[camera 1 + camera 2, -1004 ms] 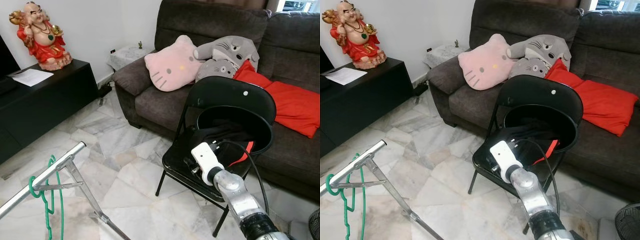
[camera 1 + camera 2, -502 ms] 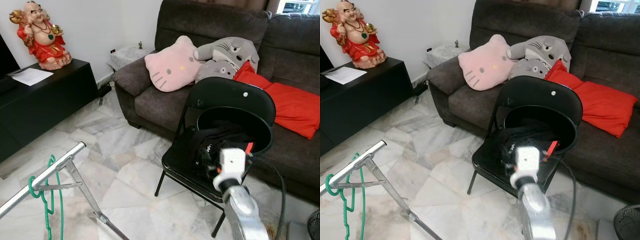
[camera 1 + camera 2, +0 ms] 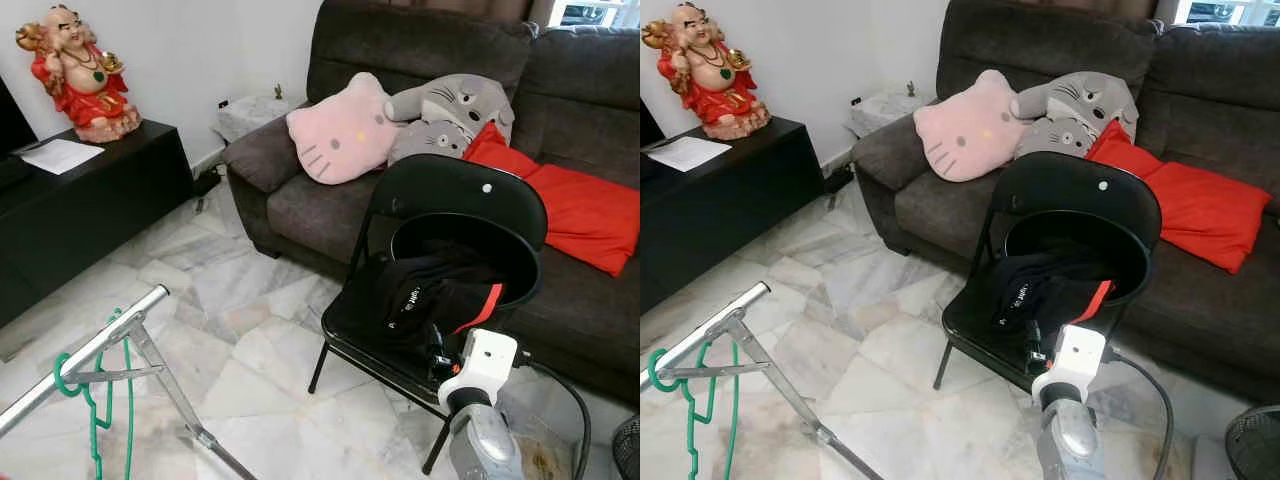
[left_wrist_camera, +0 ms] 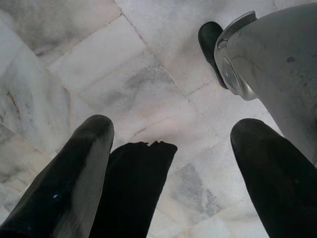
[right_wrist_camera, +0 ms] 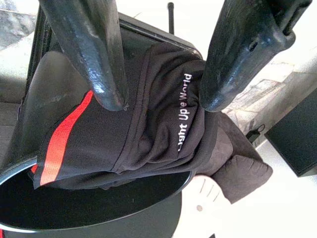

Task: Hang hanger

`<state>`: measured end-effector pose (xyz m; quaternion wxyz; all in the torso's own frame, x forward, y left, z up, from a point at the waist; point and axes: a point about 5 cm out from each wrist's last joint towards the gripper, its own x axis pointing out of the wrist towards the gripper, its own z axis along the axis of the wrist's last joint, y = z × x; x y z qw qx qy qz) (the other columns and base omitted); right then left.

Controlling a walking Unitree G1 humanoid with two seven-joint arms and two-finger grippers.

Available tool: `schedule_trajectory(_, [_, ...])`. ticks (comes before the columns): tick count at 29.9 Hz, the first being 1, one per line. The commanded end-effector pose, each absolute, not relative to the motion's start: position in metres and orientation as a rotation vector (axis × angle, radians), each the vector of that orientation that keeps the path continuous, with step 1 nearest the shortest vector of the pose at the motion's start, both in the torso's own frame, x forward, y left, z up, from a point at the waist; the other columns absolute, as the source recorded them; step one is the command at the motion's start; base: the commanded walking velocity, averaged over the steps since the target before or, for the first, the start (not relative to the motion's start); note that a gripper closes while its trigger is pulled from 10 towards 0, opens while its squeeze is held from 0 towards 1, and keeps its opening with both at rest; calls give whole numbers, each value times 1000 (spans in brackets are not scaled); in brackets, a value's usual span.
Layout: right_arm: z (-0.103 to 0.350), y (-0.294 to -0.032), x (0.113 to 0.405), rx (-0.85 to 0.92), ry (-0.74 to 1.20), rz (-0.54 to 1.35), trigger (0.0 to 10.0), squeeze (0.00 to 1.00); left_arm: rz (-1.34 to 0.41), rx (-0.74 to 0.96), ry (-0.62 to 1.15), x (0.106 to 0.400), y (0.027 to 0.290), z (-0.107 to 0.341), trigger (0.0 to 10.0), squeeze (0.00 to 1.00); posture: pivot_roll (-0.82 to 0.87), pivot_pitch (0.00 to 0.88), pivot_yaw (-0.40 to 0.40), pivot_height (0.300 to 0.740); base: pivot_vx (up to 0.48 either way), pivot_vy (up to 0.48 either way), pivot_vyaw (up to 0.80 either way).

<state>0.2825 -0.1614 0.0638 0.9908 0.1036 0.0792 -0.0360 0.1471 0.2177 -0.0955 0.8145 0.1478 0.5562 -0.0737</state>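
A green hanger (image 3: 62, 378) hangs by its hook from the slanted metal rack bar (image 3: 95, 345) at the lower left. A black garment with a red stripe (image 3: 430, 295) lies heaped on the seat of a black folding chair (image 3: 455, 195). My right arm's white wrist (image 3: 482, 368) sits low at the chair's front right edge. In the right wrist view my right gripper (image 5: 161, 101) is open, its fingers apart just short of the garment (image 5: 148, 129), holding nothing. My left gripper (image 4: 173, 126) hangs open over the marble floor beside my own leg (image 4: 277, 64).
A dark brown sofa (image 3: 300, 195) behind the chair carries a pink cat pillow (image 3: 340, 130), grey plush toys (image 3: 450, 110) and a red cushion (image 3: 590, 215). A black cabinet (image 3: 90, 200) with a red statue (image 3: 80, 70) stands at the left. The rack's brace and leg (image 3: 175, 400) cross the floor.
My right arm has drawn back from over the chair seat and moved to the chair's front right, uncovering the garment. The hanger has swung slightly on the bar.
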Motion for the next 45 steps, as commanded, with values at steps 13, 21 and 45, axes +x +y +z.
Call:
schedule_trajectory(13, [71, -173, 285, 129, 122, -107, 10000, 0, -163, 324, 1207, 143, 222, -96, 10000, 0, -45, 28, 68, 740, 0, -162, 0])
schedule_trajectory(21, [72, -175, 286, 113, 108, -114, 10000, 0, -157, 325, 1212, 142, 222, -96, 10000, 0, -45, 11, 70, 740, 0, 0, 565])
schedule_trajectory(45, [76, -183, 292, 103, 100, -128, 10000, 0, -144, 291, 1197, 143, 222, -96, 10000, 0, -40, 22, 65, 740, 0, 0, 448])
